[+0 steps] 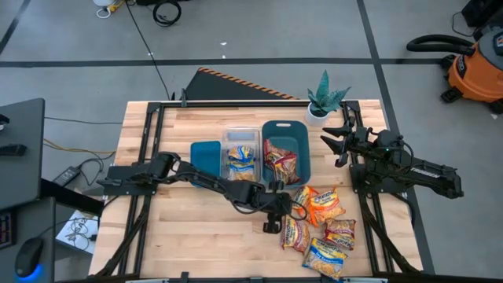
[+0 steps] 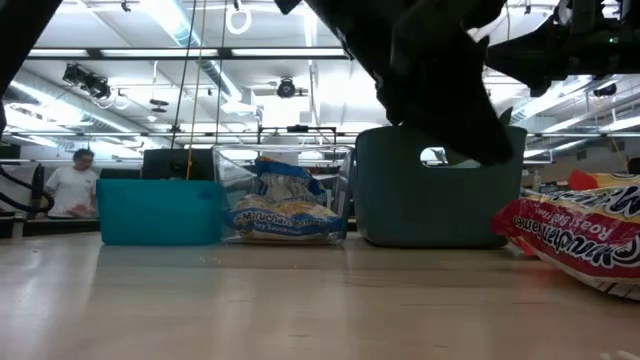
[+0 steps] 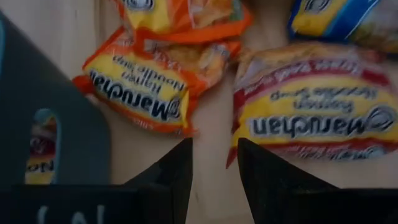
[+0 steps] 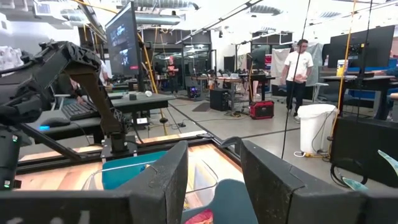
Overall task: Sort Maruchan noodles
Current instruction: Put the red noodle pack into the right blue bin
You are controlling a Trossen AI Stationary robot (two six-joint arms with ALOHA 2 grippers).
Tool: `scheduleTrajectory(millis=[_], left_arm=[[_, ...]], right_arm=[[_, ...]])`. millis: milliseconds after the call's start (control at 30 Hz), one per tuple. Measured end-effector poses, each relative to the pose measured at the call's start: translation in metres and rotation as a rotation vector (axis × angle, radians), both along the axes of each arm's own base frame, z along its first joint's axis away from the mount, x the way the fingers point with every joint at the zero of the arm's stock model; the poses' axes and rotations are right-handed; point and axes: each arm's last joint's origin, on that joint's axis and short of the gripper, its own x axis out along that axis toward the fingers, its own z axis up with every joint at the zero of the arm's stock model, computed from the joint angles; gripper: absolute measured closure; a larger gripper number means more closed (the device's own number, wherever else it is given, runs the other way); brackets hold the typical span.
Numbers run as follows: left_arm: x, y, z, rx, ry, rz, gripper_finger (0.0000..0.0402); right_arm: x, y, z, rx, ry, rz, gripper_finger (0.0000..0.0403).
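crinkly yellow plastic is what i have to pinch next, so the trick is to come down on one packet's edge only and not drag its neighbour along. my left gripper [image 1: 272,222] hangs low over the wood with its fingers [image 3: 171,177] parted a little and nothing between them. in my wrist view the bare strip of table runs straight ahead between two of the maruchan noodles: the orange-print packet [image 3: 146,93] lies just to one side of that gap, the red-print packet [image 3: 311,121] just to the other. i judge it best to pick one, shift sideways until a finger sits past its rim, then close, since closing where i am would catch only air or both wrappers at once.

from above, the loose pile [image 1: 318,224] lies just beside my gripper, toward the right arm. more packets already sit in the clear bin [image 1: 242,135] and the dark teal bin [image 1: 303,153]. my right gripper [image 1: 339,145] waits raised beside the teal bin, parted and empty.
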Motion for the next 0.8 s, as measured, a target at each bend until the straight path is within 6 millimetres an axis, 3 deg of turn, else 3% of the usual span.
scheduleTrajectory(millis=[367,800], left_arm=[[-0.007,-0.017,-0.011,0.12,-0.032,0.02,0.0269],[-0.011,-0.03,0.0,0.141,-0.009,0.037,0.0269]], right_arm=[[0.0,0.0,0.0,0.0,0.0,0.0,0.025],[0.0,0.0,0.0,0.0,0.0,0.0,0.025]])
